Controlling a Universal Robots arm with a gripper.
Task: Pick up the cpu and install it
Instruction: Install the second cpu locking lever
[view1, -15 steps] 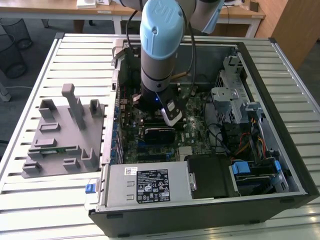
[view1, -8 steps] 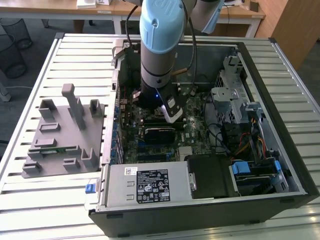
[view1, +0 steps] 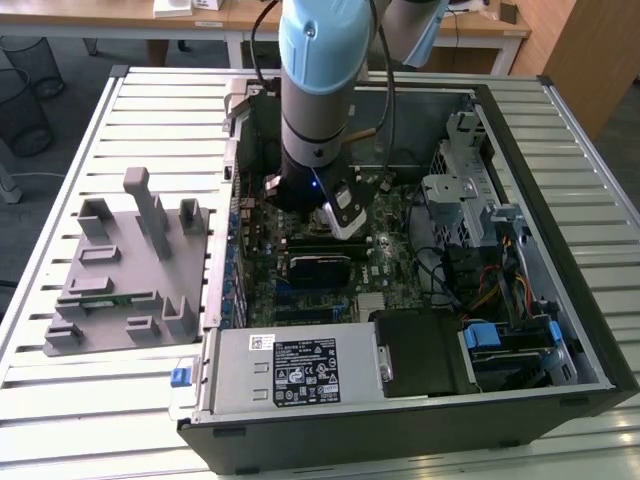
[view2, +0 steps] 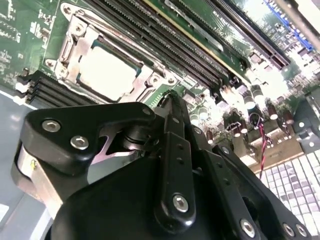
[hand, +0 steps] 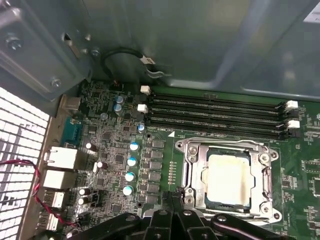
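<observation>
So the cpu (hand: 229, 179) is already seated in the socket frame (hand: 227, 150) on the motherboard (hand: 115, 150), just ahead of the gripper (hand: 172, 200) and a bit below it. In both wrist views the shiny top is seen sitting flat inside the metal frame. The fingers (hand: 176, 197) look pinched together with nothing held between them, so the chip has been let go of.

What could go sideways: the fingertips are parked really close to the frame's edge, so any drift toward the socket could get the frame clipped or the chip nudged crooked, and bent pins would be the result. The row of capacitors (hand: 132, 161) right beside the gripper could also be knocked. The memory slots (hand: 215, 112) beyond the socket seem safely apart.
</observation>
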